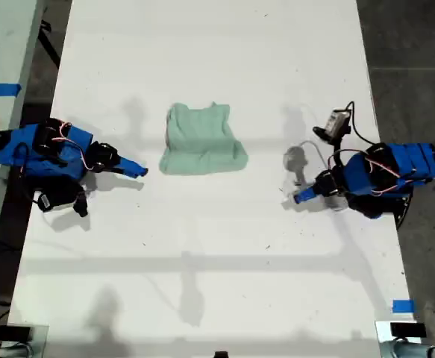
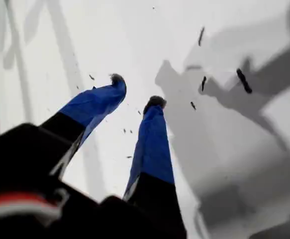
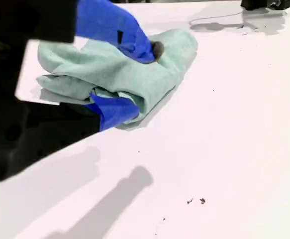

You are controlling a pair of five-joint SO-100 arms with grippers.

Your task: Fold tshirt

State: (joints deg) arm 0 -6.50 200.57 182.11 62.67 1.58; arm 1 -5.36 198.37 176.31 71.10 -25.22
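Blue end effectors (image 2: 135, 89) (image 3: 137, 79) parted, empty, off tshirt (image 1: 202, 142)

No text, label, brand or number could be read on anything in these views; the small grey module on one arm was perhaps marked, but too blurred to tell.

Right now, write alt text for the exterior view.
A mint-green tshirt lies bunched on a white table, seen from above. One blue arm sits at the view's left, another at its right, neither touching it.
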